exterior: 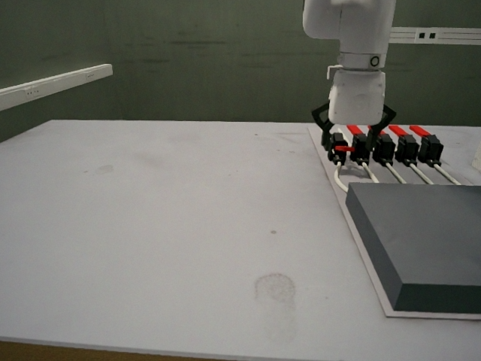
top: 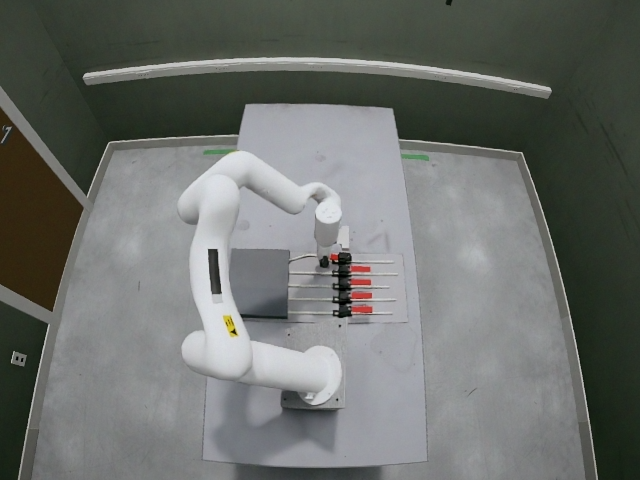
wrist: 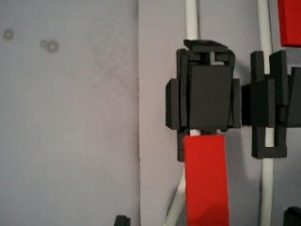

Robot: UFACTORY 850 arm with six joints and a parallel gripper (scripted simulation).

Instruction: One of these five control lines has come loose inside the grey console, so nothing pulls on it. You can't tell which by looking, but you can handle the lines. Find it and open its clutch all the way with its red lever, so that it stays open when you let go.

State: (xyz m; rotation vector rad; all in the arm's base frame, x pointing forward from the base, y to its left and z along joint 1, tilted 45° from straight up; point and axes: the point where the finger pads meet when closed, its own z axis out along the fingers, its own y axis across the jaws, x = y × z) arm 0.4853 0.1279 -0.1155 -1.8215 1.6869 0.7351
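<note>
Dull green walls close in a pale grey table. On the left of the top view, the white six-joint arm bends beside the flat dark grey box console, which rests on a thin pale base sheet. Five white control lines run from the console's right face through five black clutch blocks in a row. The farthest line sags in a slack curve; its black clutch has the red flat lever flipped toward the console, while the other four red levers point away from it. Directly above that end clutch hangs the black two-finger gripper, jaws spread wide and holding nothing, its fingers straddling the end blocks.
</note>
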